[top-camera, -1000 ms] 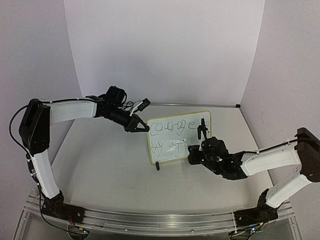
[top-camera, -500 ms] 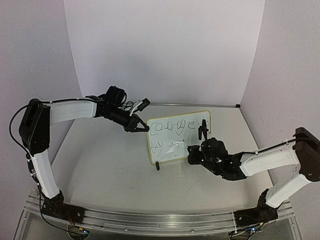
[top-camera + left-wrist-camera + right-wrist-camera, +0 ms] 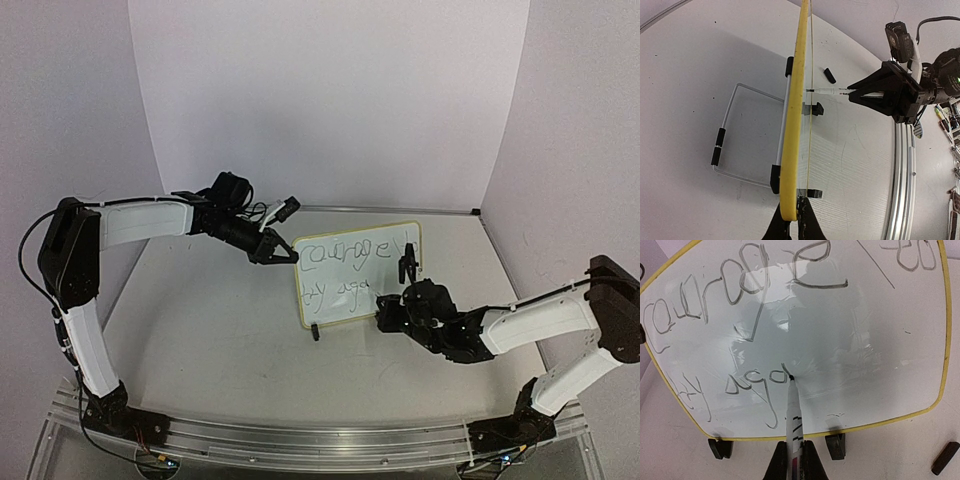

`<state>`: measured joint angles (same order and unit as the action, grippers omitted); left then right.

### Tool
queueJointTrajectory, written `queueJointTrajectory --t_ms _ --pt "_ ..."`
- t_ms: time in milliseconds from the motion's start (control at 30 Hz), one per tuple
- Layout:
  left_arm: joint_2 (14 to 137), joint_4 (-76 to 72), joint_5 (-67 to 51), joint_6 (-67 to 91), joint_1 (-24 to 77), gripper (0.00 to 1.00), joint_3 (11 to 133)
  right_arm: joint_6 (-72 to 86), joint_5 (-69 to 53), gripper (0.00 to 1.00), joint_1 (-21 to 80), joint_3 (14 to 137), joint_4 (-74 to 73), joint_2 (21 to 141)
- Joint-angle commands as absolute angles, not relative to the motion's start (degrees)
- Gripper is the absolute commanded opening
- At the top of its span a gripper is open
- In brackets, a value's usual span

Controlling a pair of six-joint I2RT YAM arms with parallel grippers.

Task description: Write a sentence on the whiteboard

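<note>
The sentence [image 3: 747, 287] was most of the way written. The upper line read roughly "courage" with a short word after it. The lower line read "try" and then the first letters of "again". The last letters of that word were left to write, as I judged it.

The right pincer [image 3: 795, 460] was clamped on a marker [image 3: 794, 425]. The marker pointed straight ahead of it, and its tip touched the board [image 3: 880, 340] at the end of the lower line. The left pincer [image 3: 792, 222] was pinched together on the board's yellow rim at an upper corner, and seemed to be steadying it. The board stood nearly upright between the two pincers on two black feet [image 3: 835, 446]. A wire stand [image 3: 740, 130] propped it from behind.

The table [image 3: 200, 330] was plain matt white. Apart from the board, it carried a small black piece [image 3: 945, 457], perhaps the marker's cap. It lay to the right of the right pincer, just beyond the board's lower corner. Pale bare walls [image 3: 330, 100] closed the table in behind and at both sides. A metal rail [image 3: 300, 440] ran along the near edge, behind both pincers, and the arms were bolted to it.
</note>
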<state>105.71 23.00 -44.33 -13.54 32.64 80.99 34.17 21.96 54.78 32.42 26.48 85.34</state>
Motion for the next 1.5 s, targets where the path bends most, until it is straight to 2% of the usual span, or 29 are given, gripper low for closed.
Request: queueJointTrajectory --t_ms 0,767,1467 --pt "104.5 23.3 -38.3 -18.4 32.8 0.00 81.0 34.9 24.1 0.00 54.4 31.6 24.2 85.0" --pt "103.9 23.0 -38.7 -18.2 32.8 0.00 80.9 30.6 24.6 0.00 54.4 31.8 19.5 75.7" --pt "103.9 22.9 -38.7 -18.2 32.9 0.00 80.9 28.6 24.4 0.00 53.9 35.7 22.0 81.6"
